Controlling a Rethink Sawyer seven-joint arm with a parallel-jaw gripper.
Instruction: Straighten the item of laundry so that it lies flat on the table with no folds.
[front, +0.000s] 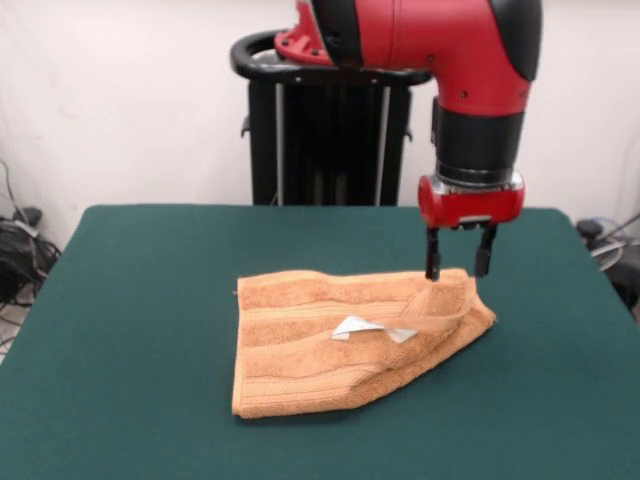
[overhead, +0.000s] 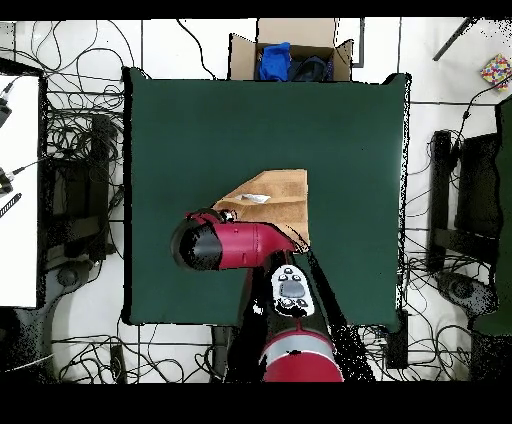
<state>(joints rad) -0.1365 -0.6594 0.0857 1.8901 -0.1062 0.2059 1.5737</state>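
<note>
The orange-tan towel (front: 320, 345) lies on the green table (front: 140, 300) near its middle, crumpled into a rough trapezoid. Its right side is folded over toward the middle, with a band lying diagonally and the white care tag (front: 360, 328) showing on top. My gripper (front: 458, 266) hangs straight down at the towel's far right corner, open, with one fingertip (front: 433, 270) at the towel's top edge. Nothing is held. In the overhead view the towel (overhead: 280, 195) shows partly, and the arm (overhead: 225, 245) covers its near edge and the gripper.
The black pedestal (front: 330, 140) stands at the table's far side. A cardboard box (overhead: 290, 50) with blue and dark items sits beyond the table's far edge in the overhead view. Cables lie on the floor around the table (overhead: 200, 120).
</note>
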